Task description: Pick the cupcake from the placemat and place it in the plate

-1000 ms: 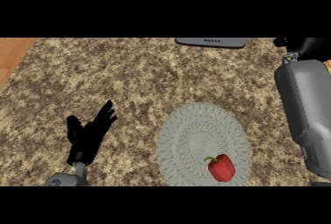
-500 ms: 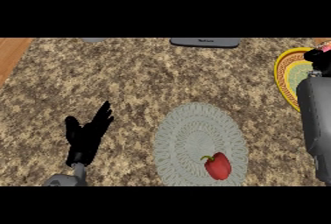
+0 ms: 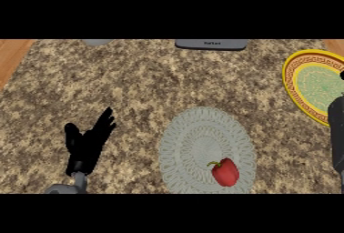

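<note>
Item: red pepper [image 3: 225, 172], no cupcake, untouched on placemat [image 3: 207, 150]; right forearm [image 3: 336, 132] now withdrawn, uncovering plate [image 3: 296, 89] at worktop's right edge; left hand [image 3: 87, 141] resting open; right hand unseen.

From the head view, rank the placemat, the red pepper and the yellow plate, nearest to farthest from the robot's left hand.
Left hand rests open, lower left.
1. Placemat, just to its right.
2. Red pepper, on the placemat's lower right part.
3. Yellow plate, at the right edge.

I'm seeing a pepper [image 3: 225, 172] lying on the placemat [image 3: 201, 141], the plate [image 3: 295, 88] sitting far right on the surface [image 3: 134, 82].
</note>
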Controlling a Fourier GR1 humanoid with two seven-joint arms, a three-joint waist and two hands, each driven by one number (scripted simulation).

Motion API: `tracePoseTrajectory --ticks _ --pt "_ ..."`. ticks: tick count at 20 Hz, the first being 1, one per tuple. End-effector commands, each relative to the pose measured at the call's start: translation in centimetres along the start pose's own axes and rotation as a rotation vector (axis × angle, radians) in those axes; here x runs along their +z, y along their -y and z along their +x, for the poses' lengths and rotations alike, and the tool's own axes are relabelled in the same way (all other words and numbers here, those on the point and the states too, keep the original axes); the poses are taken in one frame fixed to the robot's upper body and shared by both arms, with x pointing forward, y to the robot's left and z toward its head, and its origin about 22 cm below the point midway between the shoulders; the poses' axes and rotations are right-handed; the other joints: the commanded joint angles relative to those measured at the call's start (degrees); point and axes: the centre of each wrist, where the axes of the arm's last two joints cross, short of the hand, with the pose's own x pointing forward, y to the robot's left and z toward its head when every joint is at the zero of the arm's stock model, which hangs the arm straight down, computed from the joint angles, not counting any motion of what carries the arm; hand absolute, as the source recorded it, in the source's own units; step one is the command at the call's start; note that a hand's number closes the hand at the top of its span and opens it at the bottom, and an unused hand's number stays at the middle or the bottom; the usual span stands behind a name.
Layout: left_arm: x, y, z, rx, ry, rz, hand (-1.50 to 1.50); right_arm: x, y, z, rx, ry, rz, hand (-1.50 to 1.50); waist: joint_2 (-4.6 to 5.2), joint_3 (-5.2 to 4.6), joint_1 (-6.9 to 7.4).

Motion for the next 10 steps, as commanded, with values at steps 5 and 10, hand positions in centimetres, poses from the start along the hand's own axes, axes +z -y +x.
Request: tracePoseTrajectory --ticks 5,10 --pt "0.4 -0.4 -0.2 0.003 -0.02 0.013 0.0 -1.6 -2.3 -4.9 0.048 -0.389 0.092 1.5 -0.2 0.14 -0.51" --pt "-0.5 0.1 -0.5 0.02 -0.029 0.005 0.0 1.1 -3.6 -5.8 0.092 -0.386 0.291 -1.5 -0.11 0.17 -0.8"
